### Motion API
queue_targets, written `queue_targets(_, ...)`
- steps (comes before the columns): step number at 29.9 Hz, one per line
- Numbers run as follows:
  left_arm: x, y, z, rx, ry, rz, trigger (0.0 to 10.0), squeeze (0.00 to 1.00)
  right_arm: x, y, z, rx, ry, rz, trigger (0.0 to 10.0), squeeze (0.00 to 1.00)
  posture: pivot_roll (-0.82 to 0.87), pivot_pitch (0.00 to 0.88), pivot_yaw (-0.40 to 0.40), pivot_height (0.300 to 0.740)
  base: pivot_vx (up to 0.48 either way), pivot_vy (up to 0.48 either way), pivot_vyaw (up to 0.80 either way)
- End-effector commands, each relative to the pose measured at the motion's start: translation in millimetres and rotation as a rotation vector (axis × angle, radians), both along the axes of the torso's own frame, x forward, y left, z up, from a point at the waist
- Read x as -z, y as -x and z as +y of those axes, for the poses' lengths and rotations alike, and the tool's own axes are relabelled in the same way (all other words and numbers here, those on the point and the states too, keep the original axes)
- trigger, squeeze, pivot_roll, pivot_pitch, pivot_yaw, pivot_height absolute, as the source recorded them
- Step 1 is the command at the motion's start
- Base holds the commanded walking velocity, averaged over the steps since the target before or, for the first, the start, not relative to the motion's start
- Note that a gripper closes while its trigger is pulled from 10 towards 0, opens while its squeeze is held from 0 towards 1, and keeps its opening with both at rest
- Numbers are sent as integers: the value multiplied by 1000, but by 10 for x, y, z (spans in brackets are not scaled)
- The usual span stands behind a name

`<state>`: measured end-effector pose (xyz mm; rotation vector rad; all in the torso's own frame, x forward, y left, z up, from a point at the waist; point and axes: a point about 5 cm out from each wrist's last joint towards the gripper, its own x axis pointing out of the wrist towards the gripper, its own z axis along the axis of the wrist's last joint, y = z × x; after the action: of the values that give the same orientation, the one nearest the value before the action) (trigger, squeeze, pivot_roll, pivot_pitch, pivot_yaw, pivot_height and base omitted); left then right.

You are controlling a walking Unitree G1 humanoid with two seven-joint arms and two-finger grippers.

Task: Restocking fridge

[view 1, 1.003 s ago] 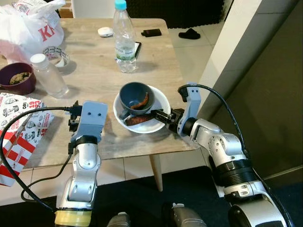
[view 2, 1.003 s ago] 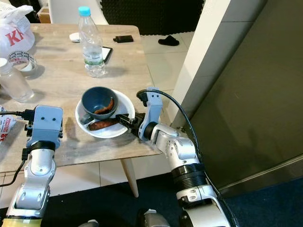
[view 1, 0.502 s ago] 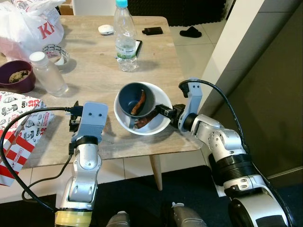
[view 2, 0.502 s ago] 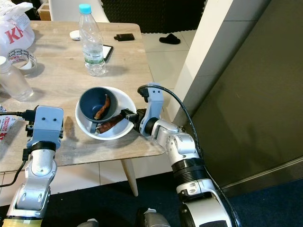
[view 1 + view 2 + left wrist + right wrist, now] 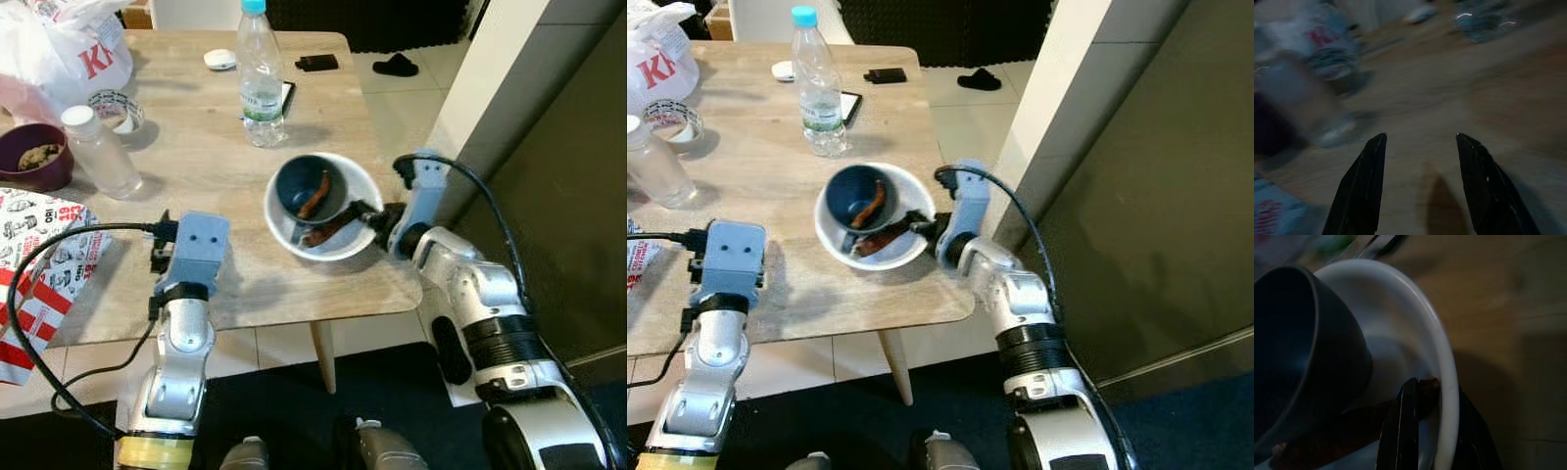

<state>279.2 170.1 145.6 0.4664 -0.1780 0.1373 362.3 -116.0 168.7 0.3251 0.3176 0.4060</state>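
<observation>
Fingers of the right gripper (image 5: 370, 217) pinched the rim of the white bowl (image 5: 294, 231) mid-frame, tilted off the table (image 5: 196, 166), nothing stocked yet, while the left gripper (image 5: 1420, 147) hung open.

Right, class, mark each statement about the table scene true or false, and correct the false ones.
1. The right gripper pinches the rim of the white bowl. True.
2. A blue cup sits inside the white bowl. True.
3. The left gripper holds a bottle. False: its fingers are open over bare table.
4. The tall bottle has a red cap. False: the cap is light blue.
5. The purple bowl holds food. True.
</observation>
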Motion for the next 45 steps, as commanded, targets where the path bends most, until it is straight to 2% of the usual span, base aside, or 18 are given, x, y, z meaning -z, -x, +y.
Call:
queue_targets(1, 23, 54, -188, 124, 1, -3, 10000, 0, -65, 5, -248, 115, -21, -41, 10000, 0, -2, 184, -122, 740, 0, 0, 0)
queue_targets(9, 16, 130, -395, 275, -52, -21, 10000, 0, -13, 98, -794, 355, 59, -56, 10000, 0, -17, 173, -101, 740, 0, 0, 0)
queue_targets(10, 16, 130, -395, 275, -52, -21, 10000, 0, -13, 98, -794, 355, 59, -56, 10000, 0, -17, 173, -101, 740, 0, 0, 0)
queue_targets(11, 24, 122, -413, 281, -52, -18, 10000, 0, 10, 151, -1069, 467, 55, -50, 10000, 0, -21, 170, -98, 740, 0, 0, 0)
queue_targets(12, 24, 116, -419, 284, -52, -17, 10000, 0, 15, 176, -1190, 516, 50, -48, 10000, 0, -24, 167, -95, 740, 0, 0, 0)
queue_targets(17, 23, 113, -422, 287, -51, -18, 10000, 0, 14, 192, -1256, 545, 47, -47, 10000, 0, -24, 167, -95, 740, 0, 0, 0)
queue_targets(18, 21, 116, -425, 300, -54, -17, 10000, 0, 23, 220, -1383, 593, 45, -43, 10000, 0, -25, 165, -90, 740, 0, 0, 0)
queue_targets(19, 21, 116, -425, 300, -54, -17, 10000, 0, 23, 220, -1383, 593, 45, -43, 10000, 0, -25, 165, -90, 740, 0, 0, 0)
queue_targets(21, 43, 197, -378, 358, -32, 15, 10000, 0, 90, 354, -1773, 728, 45, -38, 10000, 0, -12, 167, -83, 740, 0, 0, 0)
queue_targets(22, 43, 197, -378, 358, -32, 15, 10000, 0, 90, 354, -1773, 728, 45, -38, 10000, 0, -12, 167, -83, 740, 0, 0, 0)
queue_targets(23, 44, 244, -326, 373, -16, 34, 10000, 0, 134, 441, -1951, 785, 50, -40, 10000, 0, -10, 168, -80, 740, 0, 0, 0)
queue_targets(24, 44, 244, -326, 373, -16, 34, 10000, 0, 134, 441, -1951, 785, 50, -40, 10000, 0, -10, 168, -80, 740, 0, 0, 0)
queue_targets(26, 37, 300, -192, 348, 1, 52, 10000, 0, 255, 597, -2170, 852, 77, -42, 10000, 0, -5, 170, -76, 740, 0, 0, 0)
queue_targets(30, 42, 328, -91, 313, 8, 62, 10000, 0, 411, 718, -2272, 889, 109, -19, 10000, 0, -3, 171, -75, 740, 0, 0, 0)
queue_targets(34, -61, 391, -24, 307, 151, 62, 10000, 0, 768, 905, -2260, 902, 141, 50, 10000, 0, 10, 178, -73, 740, 0, 0, 0)
queue_targets(41, -520, 476, 200, 276, 44, -70, 10000, 0, 1035, 991, -2148, 889, 128, 99, 10000, 0, 58, 190, -54, 740, 0, 0, 0)
queue_targets(43, -483, 651, 300, 336, 156, 52, 10000, 0, 1068, 964, -2085, 880, 112, 95, 10000, 0, 86, 202, -38, 740, 0, 0, 0)
queue_targets(45, -483, 651, 300, 336, 156, 52, 10000, 0, 1068, 964, -2085, 880, 112, 95, 10000, 0, 86, 202, -38, 740, 0, 0, 0)
